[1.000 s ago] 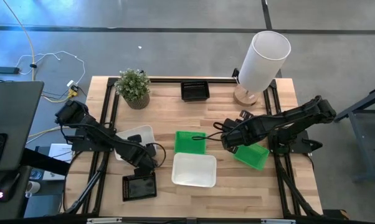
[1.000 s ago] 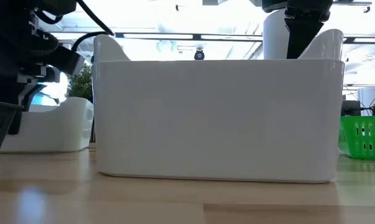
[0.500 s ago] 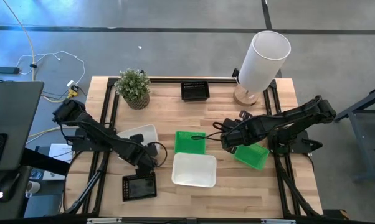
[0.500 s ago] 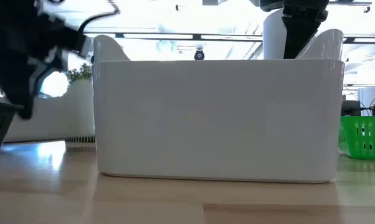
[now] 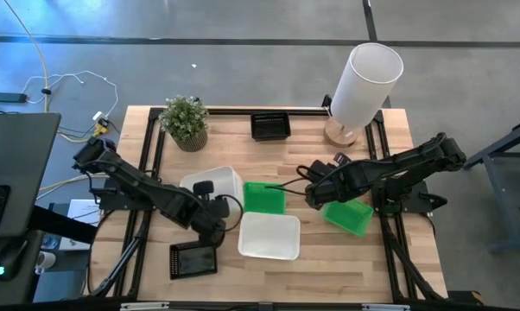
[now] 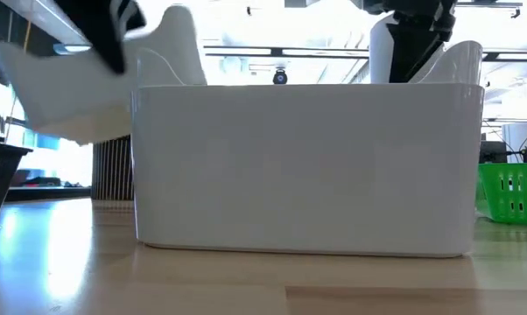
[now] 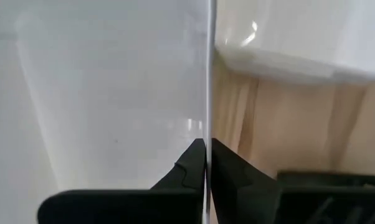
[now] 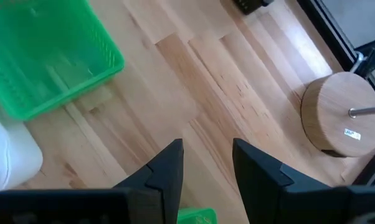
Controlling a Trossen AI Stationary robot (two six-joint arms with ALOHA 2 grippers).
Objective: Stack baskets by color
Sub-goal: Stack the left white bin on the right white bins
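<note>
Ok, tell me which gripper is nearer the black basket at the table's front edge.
Left. The left gripper, fingers shut on a lifted white basket, sits just behind the black basket. The right gripper hovers far across the table, between two green baskets.

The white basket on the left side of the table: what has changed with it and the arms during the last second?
The left gripper, shut on the wall of the small white basket, has lifted it off the table and carried it toward the table's middle, tilted. The large white basket, both green baskets, both black baskets and the open right gripper stayed where they were.
</note>
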